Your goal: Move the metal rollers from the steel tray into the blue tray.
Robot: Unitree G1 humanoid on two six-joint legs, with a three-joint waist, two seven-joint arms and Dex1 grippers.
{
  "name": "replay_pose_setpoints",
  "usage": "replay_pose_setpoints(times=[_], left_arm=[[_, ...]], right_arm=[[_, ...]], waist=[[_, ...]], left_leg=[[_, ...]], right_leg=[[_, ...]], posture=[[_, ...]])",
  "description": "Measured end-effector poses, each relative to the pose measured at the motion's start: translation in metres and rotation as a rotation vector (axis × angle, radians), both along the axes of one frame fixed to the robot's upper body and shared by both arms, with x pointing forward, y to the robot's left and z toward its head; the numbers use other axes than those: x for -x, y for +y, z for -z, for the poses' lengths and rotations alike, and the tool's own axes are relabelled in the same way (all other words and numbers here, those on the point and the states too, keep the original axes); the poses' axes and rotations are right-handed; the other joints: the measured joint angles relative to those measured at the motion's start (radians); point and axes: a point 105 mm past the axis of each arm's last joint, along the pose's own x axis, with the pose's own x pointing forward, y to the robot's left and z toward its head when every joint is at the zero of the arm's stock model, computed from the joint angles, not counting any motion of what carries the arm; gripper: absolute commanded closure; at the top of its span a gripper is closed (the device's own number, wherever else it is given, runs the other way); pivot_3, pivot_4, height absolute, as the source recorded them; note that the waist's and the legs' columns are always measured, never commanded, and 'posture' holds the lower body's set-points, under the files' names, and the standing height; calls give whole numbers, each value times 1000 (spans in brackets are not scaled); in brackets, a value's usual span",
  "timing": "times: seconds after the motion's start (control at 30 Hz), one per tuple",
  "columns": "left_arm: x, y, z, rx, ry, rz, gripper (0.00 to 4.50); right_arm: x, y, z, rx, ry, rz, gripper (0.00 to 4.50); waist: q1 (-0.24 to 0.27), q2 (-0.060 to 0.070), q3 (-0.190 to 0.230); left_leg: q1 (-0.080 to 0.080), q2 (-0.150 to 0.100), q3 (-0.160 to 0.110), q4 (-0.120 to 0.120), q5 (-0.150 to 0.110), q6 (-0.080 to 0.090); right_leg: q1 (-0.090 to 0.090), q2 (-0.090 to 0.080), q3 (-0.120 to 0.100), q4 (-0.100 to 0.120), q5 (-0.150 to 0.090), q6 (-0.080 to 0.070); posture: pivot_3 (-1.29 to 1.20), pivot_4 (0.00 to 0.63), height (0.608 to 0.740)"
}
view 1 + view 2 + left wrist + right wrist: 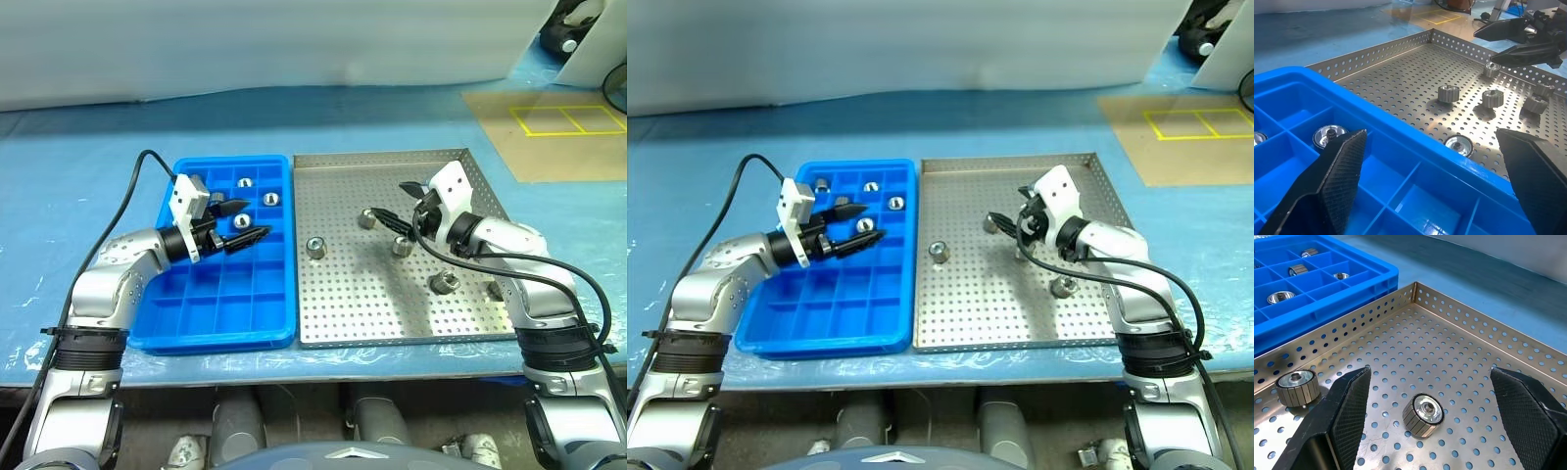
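Observation:
The steel tray [343, 304] lies right of the blue tray [220, 294], their sides touching. Several metal rollers [315, 247] are scattered on the steel tray's perforated floor, and a few more [271, 199] sit in far compartments of the blue tray. My left gripper [247, 221] hovers open over the blue tray's far right compartments, with nothing between its fingers [1337, 181]. My right gripper [390, 201] hangs open just above the steel tray. One roller [1422, 415] lies on the floor between its fingers [1352, 396], untouched, and another [1298, 387] lies off to one side.
Both trays rest on a blue-covered table near its front edge. A brown board with yellow tape squares [568, 127] lies at the far right. Black cables trail from both wrists. A white backdrop stands behind the table.

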Motion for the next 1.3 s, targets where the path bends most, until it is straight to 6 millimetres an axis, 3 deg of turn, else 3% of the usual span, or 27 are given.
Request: replay_pose_setpoints(times=[0.57, 0.67, 0.8, 0.97, 1.17, 1.3], left_arm=[[-6, -2, -4, 20, -5, 3, 0], [-15, -14, -20, 17, -61, 63, 0], [-28, -53, -34, -30, -139, 221, 0], [-28, -92, -19, -166, -131, 472, 0], [-36, -96, 5, -405, -102, 647, 0], [-40, -102, 18, -528, -111, 691, 0]], right_arm=[[1, 0, 0, 5, 4, -11, 509], [2, -2, -1, 20, 7, -20, 509], [1, -4, -6, 34, -10, -19, 509], [8, -6, -6, 42, -10, -19, 509], [35, -9, -7, 66, 25, -68, 509], [60, 6, -3, 54, 71, -162, 509]], waist=[[0, 0, 0], [8, 0, 0], [17, 0, 0], [14, 0, 0], [-5, 0, 0], [-9, 0, 0]], left_leg=[[0, 0, 0, 1, 0, 0], [0, 0, 0, 1, 0, 0], [2, -1, 0, 3, 0, 1], [2, 0, 0, 1, 0, 1], [2, -1, 0, 1, -1, 2], [4, -1, 0, 2, -2, 4]], right_leg=[[0, 0, 0, 1, 0, 0], [1, 0, 0, 1, 0, 0], [4, 0, 1, 1, 0, 0], [3, 0, 3, 0, 0, 0], [5, 0, 4, -2, 0, 0], [7, 0, 5, -3, 0, 0]], posture=[[-211, 150, 740], [-231, 150, 740], [-267, 150, 740], [-352, 150, 740], [-442, 150, 740], [-482, 150, 740]])
